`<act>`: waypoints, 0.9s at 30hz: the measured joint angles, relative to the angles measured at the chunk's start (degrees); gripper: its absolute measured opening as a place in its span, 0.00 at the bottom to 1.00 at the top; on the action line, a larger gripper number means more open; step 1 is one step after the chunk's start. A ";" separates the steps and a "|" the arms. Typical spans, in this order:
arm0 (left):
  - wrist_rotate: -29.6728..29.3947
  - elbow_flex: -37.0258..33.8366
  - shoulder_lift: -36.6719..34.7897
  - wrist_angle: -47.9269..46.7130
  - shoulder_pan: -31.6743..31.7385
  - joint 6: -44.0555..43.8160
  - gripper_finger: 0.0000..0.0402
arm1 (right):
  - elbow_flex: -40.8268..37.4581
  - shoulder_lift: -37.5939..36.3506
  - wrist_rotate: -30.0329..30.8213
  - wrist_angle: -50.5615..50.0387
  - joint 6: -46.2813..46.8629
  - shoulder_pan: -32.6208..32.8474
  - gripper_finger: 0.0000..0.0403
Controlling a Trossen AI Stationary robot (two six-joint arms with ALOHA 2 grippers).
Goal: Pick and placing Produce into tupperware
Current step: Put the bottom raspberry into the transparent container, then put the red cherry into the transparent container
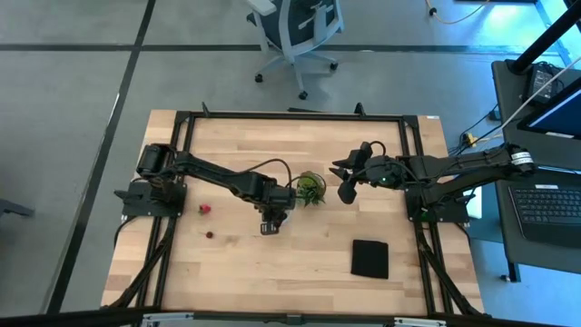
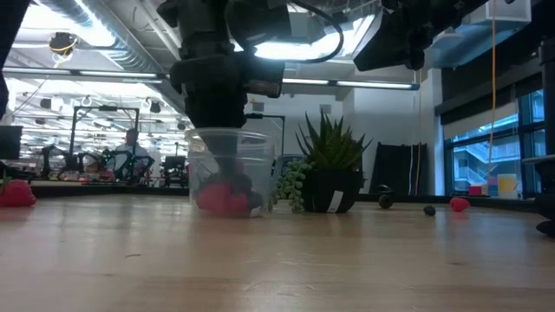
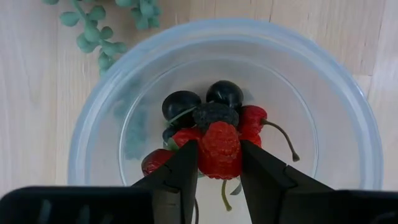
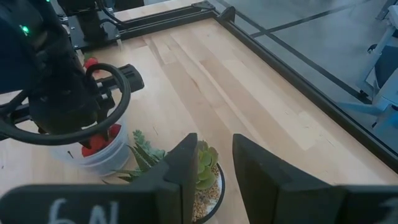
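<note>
The tupperware, a round translucent container, stands on the table just left of the green plant. It holds dark round berries, red pieces and a stemmed cherry. My left gripper reaches down into it, shut on a red raspberry. In the low view its dark body fills the container's mouth. My right gripper hovers open beside and above the plant, touching nothing. A red piece and a dark one lie on the table to the left. My left gripper pinches the red raspberry between its two fingers, one on each side, coming from above and pointing down into the tupperware. The raspberry sits upright over the pile of fruit; whether it rests on the pile I cannot tell.
A flat black square lies toward the near right of the table. More loose pieces show in the low view: dark ones, a red one and a red one at the left. A black frame borders the table.
</note>
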 joint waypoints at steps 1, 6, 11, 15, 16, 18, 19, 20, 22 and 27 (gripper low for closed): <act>0.00 0.00 -0.02 0.04 0.00 0.02 0.25 | 0.00 0.00 0.00 -0.02 0.00 0.01 0.26; 0.00 0.00 -0.02 0.07 0.00 0.23 0.26 | 0.00 0.00 0.00 -0.11 0.00 0.00 0.26; 0.00 0.00 -0.04 0.06 0.00 -0.02 0.37 | 0.00 0.00 0.00 -0.13 0.00 0.02 0.26; -0.01 0.00 -0.13 0.23 0.00 -0.02 0.46 | 0.00 0.00 0.00 -0.18 -0.02 0.02 0.26; 0.00 0.00 -0.39 0.07 0.00 -0.02 0.48 | 0.00 0.00 0.00 -0.18 -0.02 0.02 0.26; 0.00 0.00 -1.21 0.14 0.02 -0.25 0.50 | 0.00 0.00 0.00 -0.18 -0.02 0.00 0.26; 0.00 0.00 -1.86 0.18 0.07 -0.58 0.50 | 0.00 0.00 0.00 -0.20 -0.02 0.00 0.26; 0.00 0.00 -2.70 0.01 0.07 -1.07 0.50 | 0.00 0.00 0.00 -0.20 -0.02 0.01 0.26; 0.00 0.00 -4.93 -0.09 0.11 -1.26 0.50 | 0.00 0.00 0.00 -0.23 -0.02 0.01 0.26; -0.02 0.02 -12.13 -1.20 0.09 -1.53 0.49 | 0.00 0.00 0.00 -0.20 -0.02 0.00 0.26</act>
